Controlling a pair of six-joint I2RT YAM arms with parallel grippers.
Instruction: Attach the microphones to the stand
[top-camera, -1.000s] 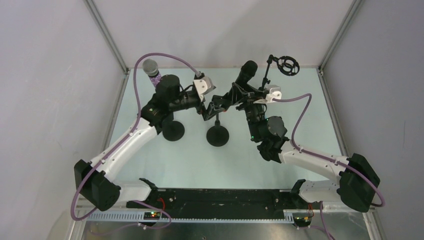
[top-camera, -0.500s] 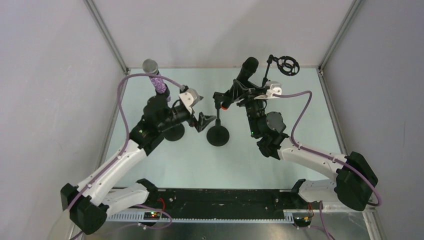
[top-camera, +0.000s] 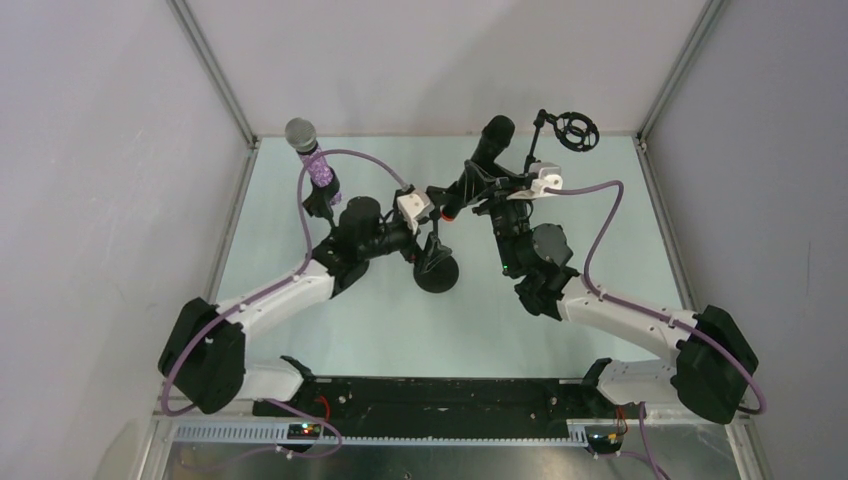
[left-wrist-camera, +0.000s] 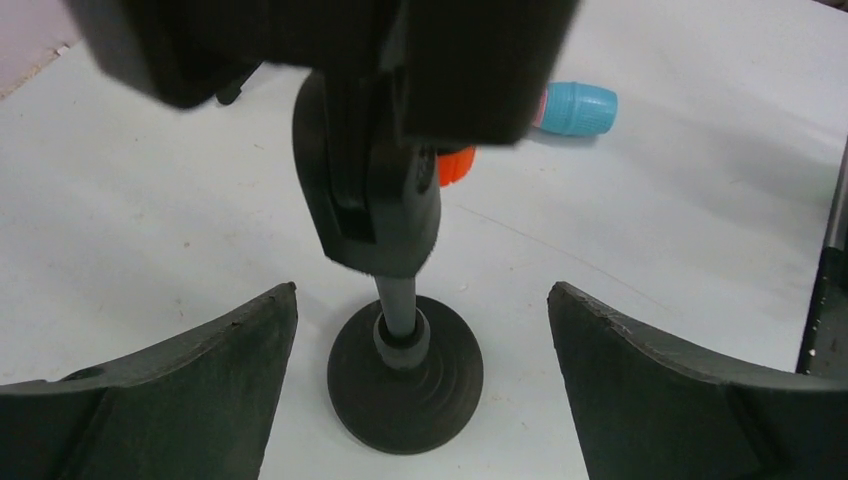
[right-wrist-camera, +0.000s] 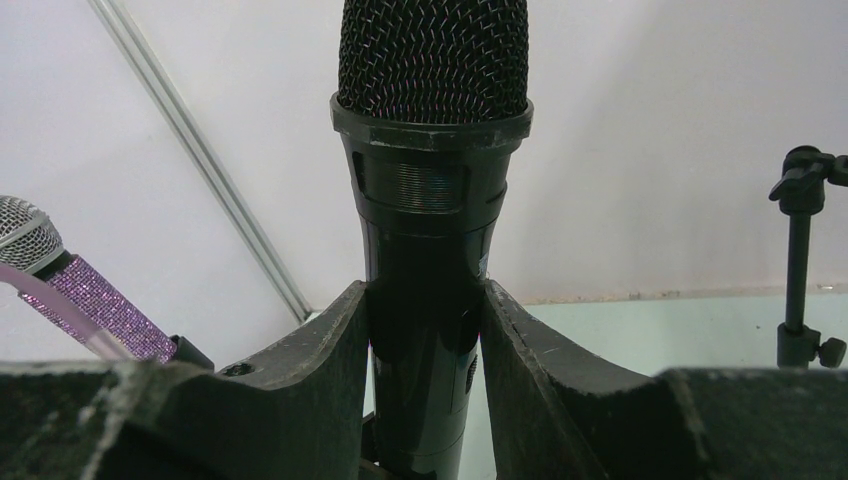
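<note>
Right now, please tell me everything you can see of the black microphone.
The black microphone has a dark mesh head, a ribbed collar, a glossy body and an orange end. The right gripper is shut on its body. It is tilted, head toward the far wall, orange end at the clip of the middle stand; whether it is seated there I cannot tell.

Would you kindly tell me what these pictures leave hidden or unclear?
- Teal microphone: left wrist view shows one end only; a blurred dark shape covers the rest.
- Black microphone: right wrist view, lower body hidden between fingers of the right end effector, cut by the bottom edge.
- Purple microphone: top view, the left arm covers its stand's base.
</note>
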